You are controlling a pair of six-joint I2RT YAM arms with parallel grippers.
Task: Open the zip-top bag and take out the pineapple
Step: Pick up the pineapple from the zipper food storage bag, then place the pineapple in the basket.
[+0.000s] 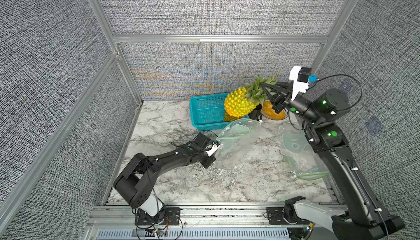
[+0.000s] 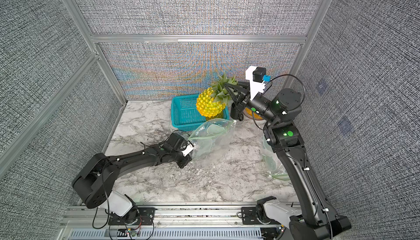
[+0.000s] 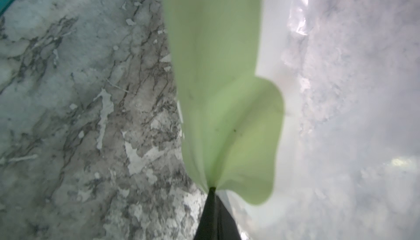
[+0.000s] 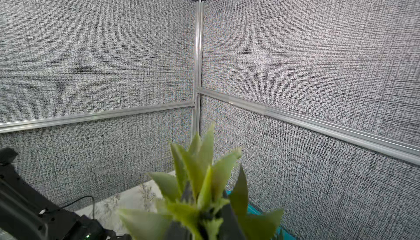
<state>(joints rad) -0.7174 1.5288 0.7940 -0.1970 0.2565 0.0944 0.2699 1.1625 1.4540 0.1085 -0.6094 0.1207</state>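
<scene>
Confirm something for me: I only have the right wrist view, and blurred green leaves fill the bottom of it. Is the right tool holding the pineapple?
Observer: Yes. In a top view the right tool is shut on the green leafy crown of the spiky yellow pineapple, which hangs tilted in the air.
Operator: Where is the bag?
Observer: The clear zip-top bag with green print sits puffed up just below it on the marble-patterned table.
Operator: And the other arm?
Observer: The left tool is shut on a green fold of that bag.
</scene>
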